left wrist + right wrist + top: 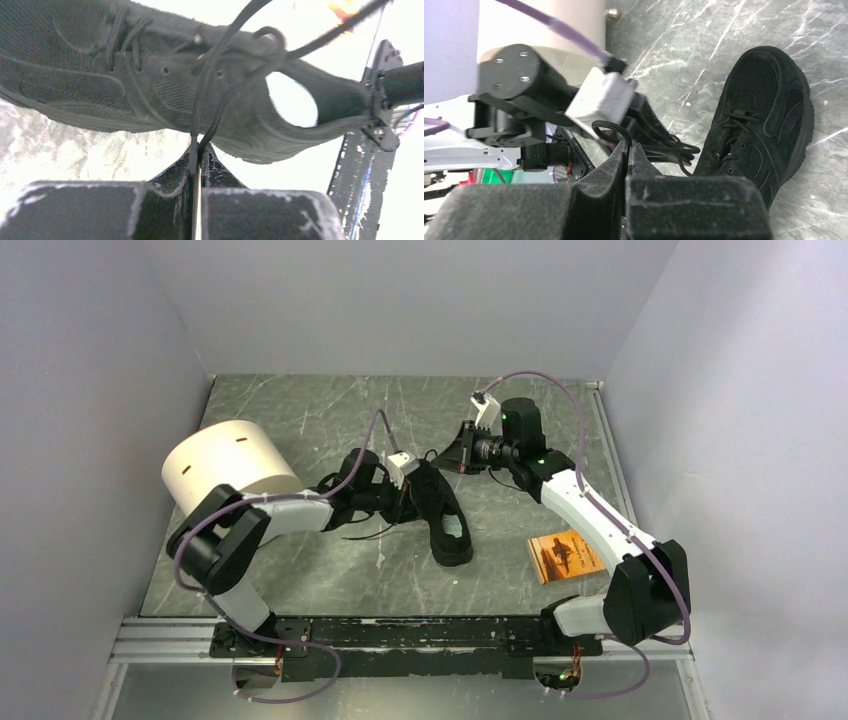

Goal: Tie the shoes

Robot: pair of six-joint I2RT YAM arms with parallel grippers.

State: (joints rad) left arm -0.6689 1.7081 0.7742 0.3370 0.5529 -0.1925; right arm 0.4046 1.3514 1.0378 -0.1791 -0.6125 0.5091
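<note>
The black sneaker (446, 520) lies at mid-table, heel toward me, pale insole showing. In the left wrist view it (150, 85) fills the top of the frame. My left gripper (408, 502) is at the shoe's left side, shut on two strands of black lace (197, 150) that run up past the shoe. My right gripper (447, 458) is above the shoe's toe end, shut on a loop of black lace (611, 131). In the right wrist view the shoe (764, 110) lies to the right of the jaws (628, 146), with more lace loops (679, 150) between them.
A white cylinder (225, 465) stands at the left, behind the left arm. An orange booklet (565, 555) lies at the right, near the right arm's base. The left wrist's white camera block (604, 97) is close in front of my right gripper. Grey walls enclose the table.
</note>
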